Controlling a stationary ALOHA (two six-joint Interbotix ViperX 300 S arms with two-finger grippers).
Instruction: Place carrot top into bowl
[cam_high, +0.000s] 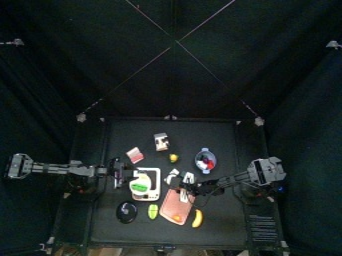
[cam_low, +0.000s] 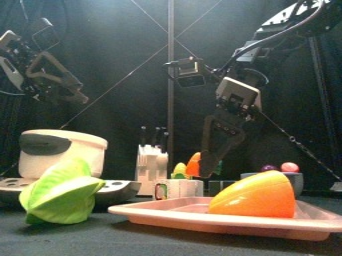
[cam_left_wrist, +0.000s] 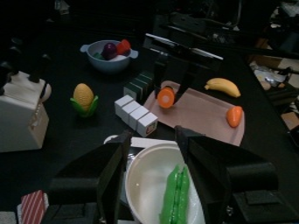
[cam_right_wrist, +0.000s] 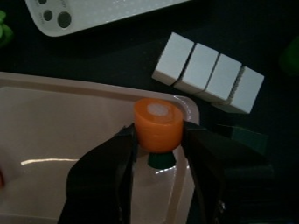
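Note:
My right gripper (cam_right_wrist: 160, 136) is shut on the carrot top (cam_right_wrist: 158, 118), an orange stub with a pale cut face and a green end. It holds the stub just above the corner of the pink tray (cam_right_wrist: 59, 122). The left wrist view shows the same carrot top (cam_left_wrist: 166, 96) held between the right arm's jaws. The bowl (cam_left_wrist: 107, 51), pale-rimmed with blue and red inside, stands apart from it; in the top view the bowl (cam_high: 205, 157) is just behind the right gripper (cam_high: 187, 183). My left gripper (cam_left_wrist: 158, 166) is open above a white dish (cam_left_wrist: 146, 179) holding a green pea pod (cam_left_wrist: 176, 194).
A row of white blocks (cam_right_wrist: 211, 70) lies beside the tray. A banana (cam_left_wrist: 222, 86) lies beside the tray and an orange piece (cam_left_wrist: 235, 115) on it, and a corn cob (cam_left_wrist: 82, 96) lies near the blocks. A dark round object (cam_high: 127, 210) and a green leaf (cam_low: 60, 190) sit at the front left.

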